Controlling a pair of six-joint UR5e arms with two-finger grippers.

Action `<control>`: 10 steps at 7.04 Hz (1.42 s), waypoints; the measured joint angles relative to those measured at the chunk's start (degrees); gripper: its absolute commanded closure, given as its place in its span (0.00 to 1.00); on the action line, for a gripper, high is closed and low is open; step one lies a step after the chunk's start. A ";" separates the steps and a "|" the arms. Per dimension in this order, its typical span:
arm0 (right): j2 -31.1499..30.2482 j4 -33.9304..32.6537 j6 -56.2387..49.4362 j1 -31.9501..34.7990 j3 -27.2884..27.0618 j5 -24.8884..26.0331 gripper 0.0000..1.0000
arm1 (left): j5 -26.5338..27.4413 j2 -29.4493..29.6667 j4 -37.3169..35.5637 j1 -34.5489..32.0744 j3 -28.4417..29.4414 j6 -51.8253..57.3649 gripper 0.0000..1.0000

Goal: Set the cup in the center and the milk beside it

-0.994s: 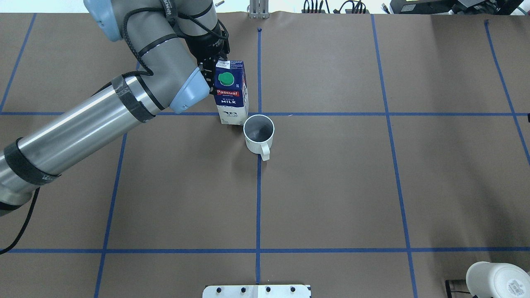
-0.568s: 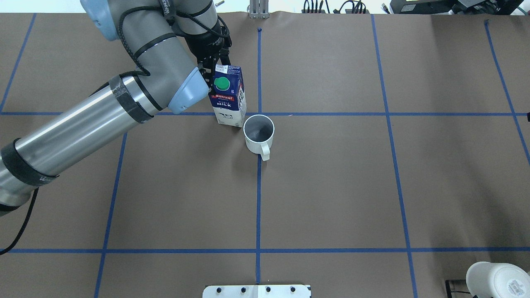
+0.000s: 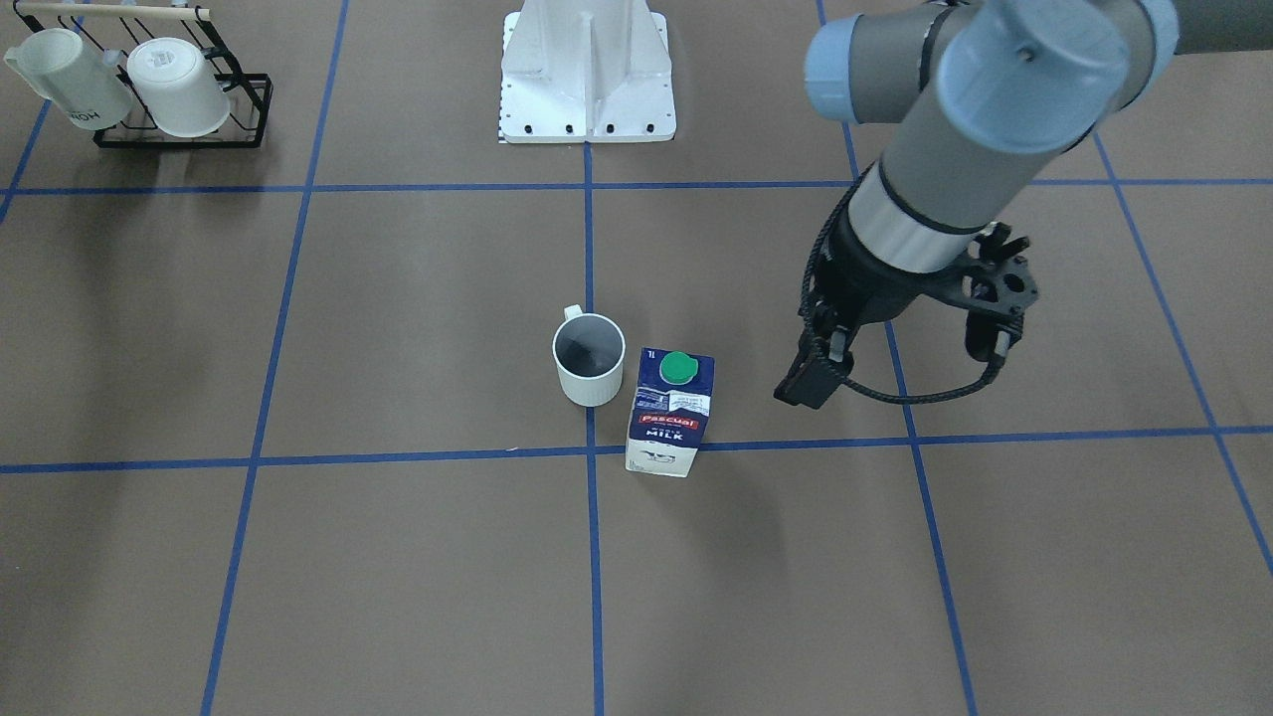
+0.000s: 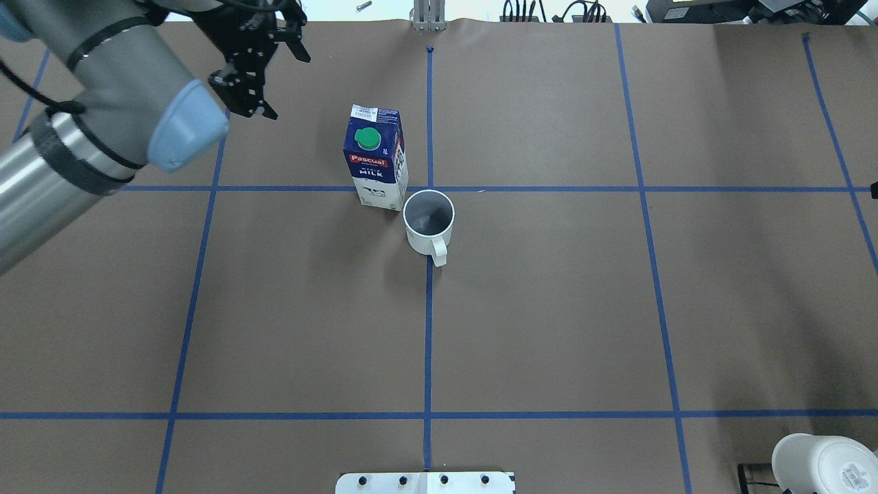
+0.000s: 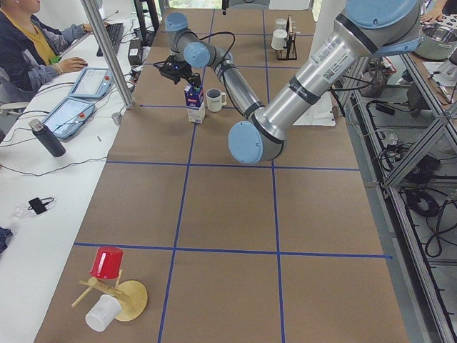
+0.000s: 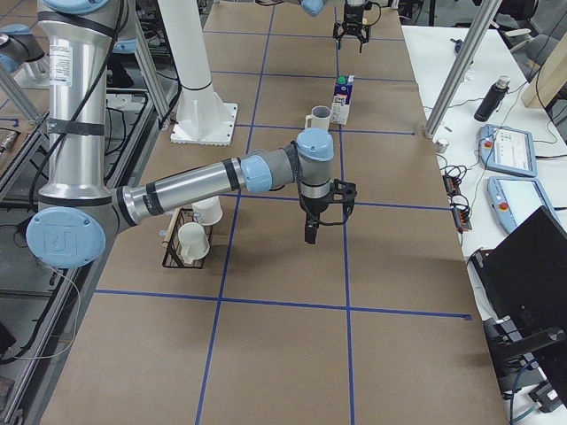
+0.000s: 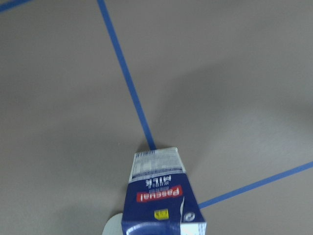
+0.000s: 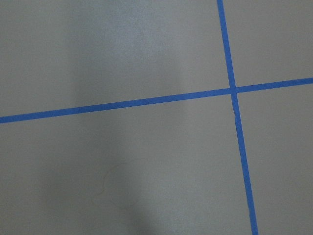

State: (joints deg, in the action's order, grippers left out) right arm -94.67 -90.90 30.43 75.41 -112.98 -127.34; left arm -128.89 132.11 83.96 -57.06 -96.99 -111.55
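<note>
The plain white cup (image 4: pixel 429 221) stands on the vertical blue line of the center squares (image 4: pixel 428 322), handle toward the robot; it also shows in the front view (image 3: pixel 589 361). The navy and white milk carton (image 4: pixel 376 159) stands upright right beside it, on the horizontal tape line, green cap up (image 3: pixel 670 413). The left wrist view shows the carton (image 7: pixel 161 196) from above at the bottom edge. My left gripper (image 4: pixel 288 86) is open and empty, raised well to the carton's left and farther back (image 3: pixel 895 368). My right gripper (image 6: pixel 319 217) hangs over bare paper; it is open and empty.
A black rack (image 3: pixel 184 104) with two white mugs stands on the robot's right side near the white base plate (image 3: pixel 587 89). A wooden stand (image 5: pixel 114 293) with a red and a white cup sits at the table's left end. Operators' tablets lie beyond the far edge.
My left gripper has let go of the milk carton, opened, and pulled away to the left and upward. The carton stays standing by the cup. The cup has not moved.
</note>
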 measured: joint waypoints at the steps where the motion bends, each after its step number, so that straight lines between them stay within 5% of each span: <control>1: 0.01 -0.03 0.04 0.00 0.03 -0.18 0.00 | 0.48 -3.71 -0.01 -1.67 -2.22 10.02 0.02; 7: 0.19 0.09 -1.13 -0.07 1.80 -0.77 0.00 | 4.16 -28.67 1.05 -14.80 -7.84 89.35 0.02; 10: 0.49 0.11 -2.10 0.02 3.11 -1.66 0.00 | 0.29 -43.35 6.70 -21.52 -10.15 107.31 0.02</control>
State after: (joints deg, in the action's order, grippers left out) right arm -94.18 -90.79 28.33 75.42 -109.87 -128.99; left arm -128.60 88.76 90.66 -78.58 -107.14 -4.25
